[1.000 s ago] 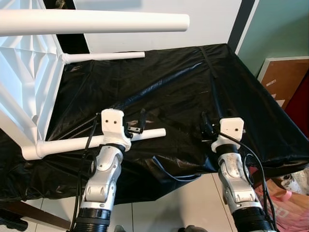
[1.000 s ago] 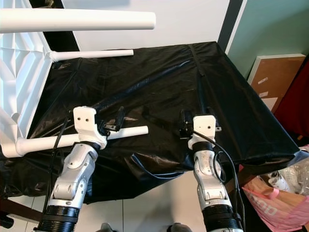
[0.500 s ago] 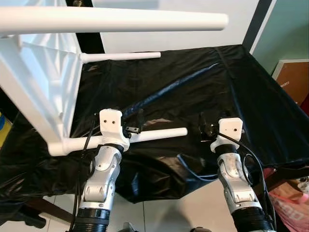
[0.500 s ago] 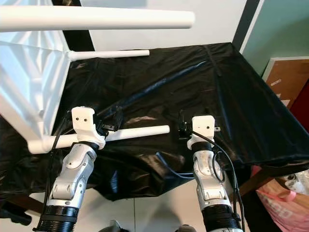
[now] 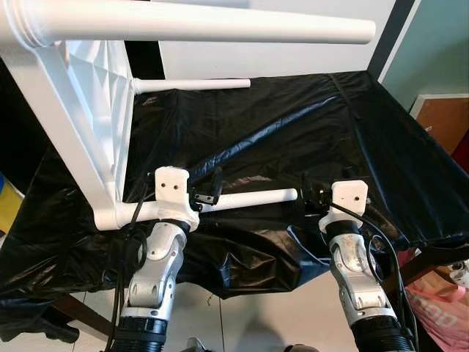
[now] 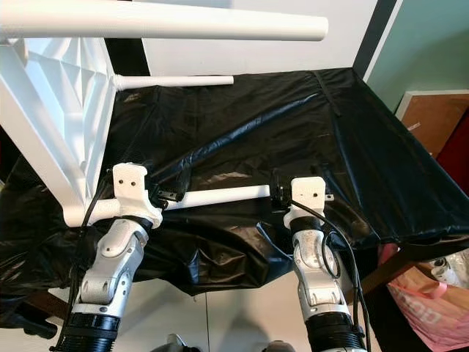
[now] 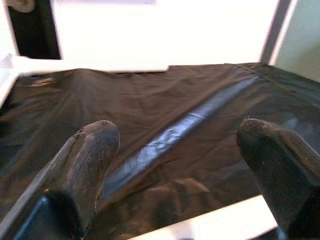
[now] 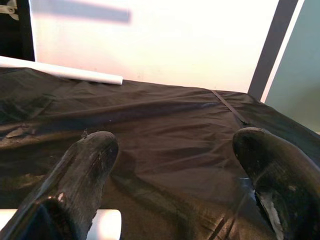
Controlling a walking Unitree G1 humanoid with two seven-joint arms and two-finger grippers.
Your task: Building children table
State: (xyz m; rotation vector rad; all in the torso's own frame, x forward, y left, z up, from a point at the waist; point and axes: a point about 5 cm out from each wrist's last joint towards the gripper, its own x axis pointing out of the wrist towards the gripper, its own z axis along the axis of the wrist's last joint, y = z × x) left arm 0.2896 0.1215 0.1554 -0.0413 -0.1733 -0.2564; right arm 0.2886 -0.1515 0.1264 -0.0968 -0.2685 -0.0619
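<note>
Left eye view: white leg (image 5: 242, 199) lies crosswise over the black-draped table (image 5: 293, 125), long axis left-right, under the spread left tool (image 5: 207, 192), its free end just beside the spread, empty right tool (image 5: 314, 198)

1. Lots of open room on the black sheet (image 5: 315, 139) in the middle and right of the frame.
2. Blocked at upper left by the big white table top (image 5: 91, 103), tipped up on its side.
3. Barred along the top edge by a long white leg (image 5: 212, 29), reaching out past the middle.
4. Another thin white leg (image 5: 194, 85) lying across the far part of the sheet, upper middle.
5. Low white leg (image 5: 242, 199) stretching from lower left toward the middle, with the left gripper (image 5: 209, 192) at it and its tip just beside the right gripper (image 5: 314, 198).
6. Wide gap between the far leg and the low leg, middle left.
</note>
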